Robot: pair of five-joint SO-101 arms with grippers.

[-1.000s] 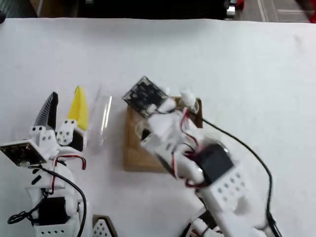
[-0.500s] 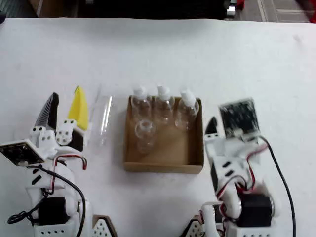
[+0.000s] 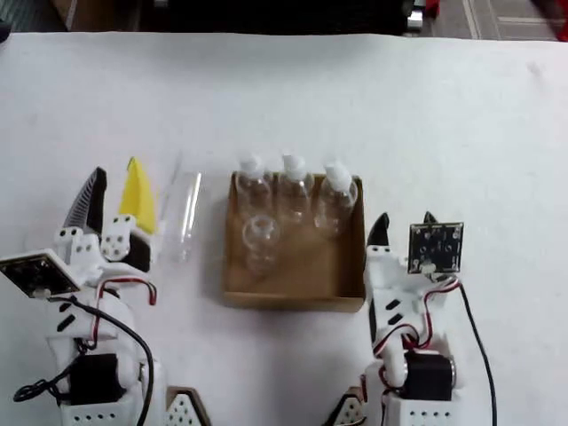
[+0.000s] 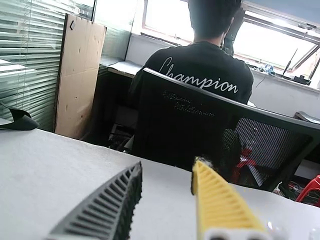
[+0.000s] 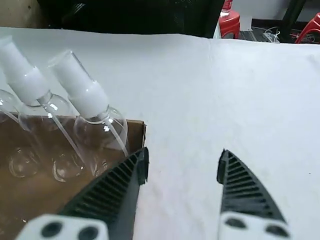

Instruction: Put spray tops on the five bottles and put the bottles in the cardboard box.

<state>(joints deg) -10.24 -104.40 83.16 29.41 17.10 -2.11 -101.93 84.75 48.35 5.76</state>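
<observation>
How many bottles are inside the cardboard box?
4. Along the far wall of the cardboard box are the left bottle, middle bottle and right bottle, each white-topped. The fourth bottle, without a top, is just in front of the left one.

My counter (image 3: 461, 115) is bright, evenly lit from above, with soft shadows beside the box (image 3: 293, 303). The windows (image 4: 167, 17) glare white with daylight.

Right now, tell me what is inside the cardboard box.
The cardboard box holds three bottles with spray tops along its far wall and a fourth bottle in front of them, apparently without a top. The box floor beneath them is bare.
</observation>
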